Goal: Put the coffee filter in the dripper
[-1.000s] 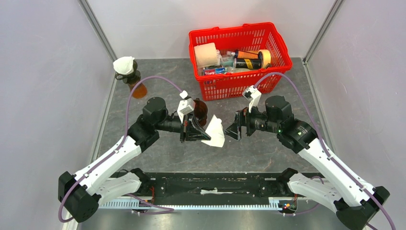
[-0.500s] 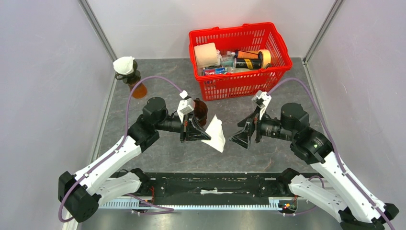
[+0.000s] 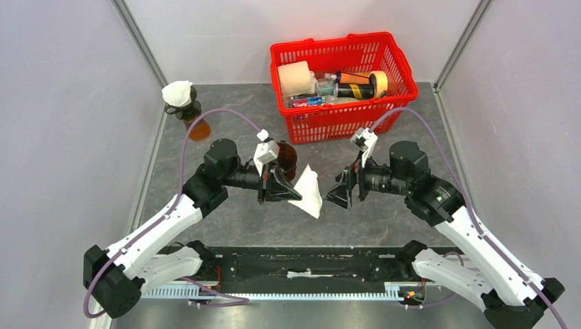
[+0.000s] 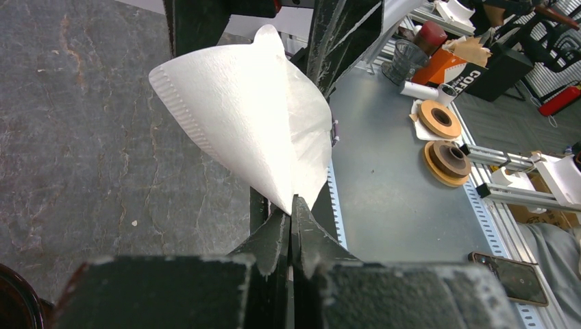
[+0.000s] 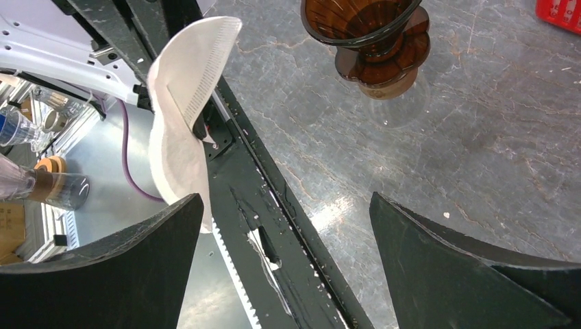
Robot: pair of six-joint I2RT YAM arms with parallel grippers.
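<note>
- Pinched by its tip in the left gripper (image 3: 291, 190), jaws clamped flat together: coffee filter (image 3: 307, 191), fanned out at 3 o'clock of the fingers, held clear of the table (image 3: 226, 116).
- At 3 o'clock of the filter, just beside its edge: right gripper (image 3: 338, 194), spread wide, holding nothing.
- At 11 o'clock of the filter, behind the left wrist: brown dripper (image 5: 366, 27), upright on the table.

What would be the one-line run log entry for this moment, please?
left gripper: shut on coffee filter | right gripper: open, beside filter | brown dripper: empty | filter not yet placed
</note>
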